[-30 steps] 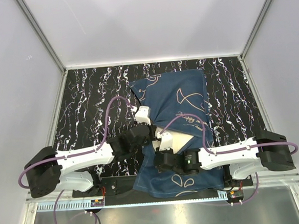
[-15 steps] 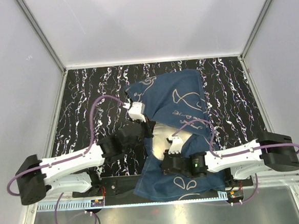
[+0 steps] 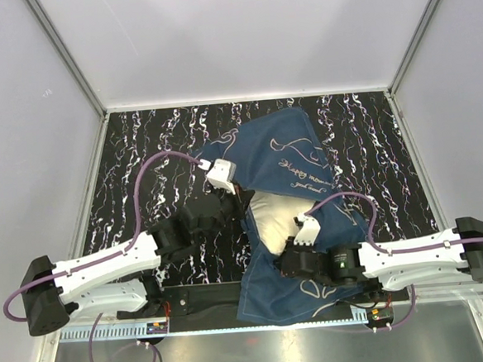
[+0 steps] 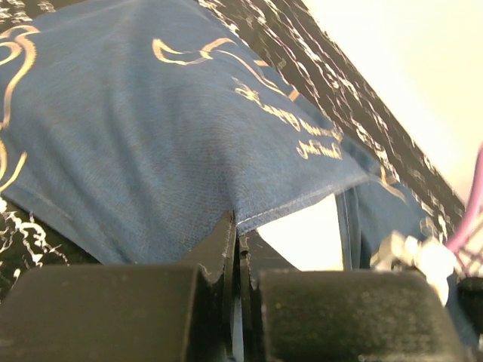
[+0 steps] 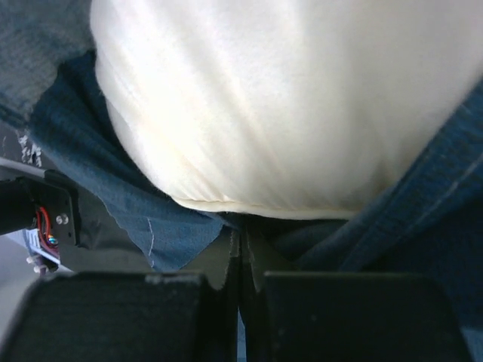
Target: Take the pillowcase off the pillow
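Note:
The navy pillowcase [image 3: 285,157] with gold drawings lies crumpled across the middle of the table. The cream pillow [image 3: 271,220] bulges out of its open mouth. My left gripper [image 3: 243,200] is shut on the upper hem of the pillowcase [image 4: 151,136]; in the left wrist view the stitched edge runs into the closed tips [image 4: 240,226], with the pillow [image 4: 302,237] showing under it. My right gripper [image 3: 285,256] sits just below the pillow's near end. Its tips [image 5: 243,232] are shut on dark folds of pillowcase [image 5: 136,211] under the pillow [image 5: 287,105].
The black marbled tabletop [image 3: 141,163] is walled by white panels on three sides. A black base plate [image 3: 188,301] and a metal rail [image 3: 235,324] run along the near edge. Purple cables [image 3: 153,166] loop over both arms. The pillowcase's lower end [image 3: 275,299] drapes over the near edge.
The left gripper has drawn the hem up and to the left. The right arm has slid right and nearer. The pillowcase mouth has spread and more cream pillow shows.

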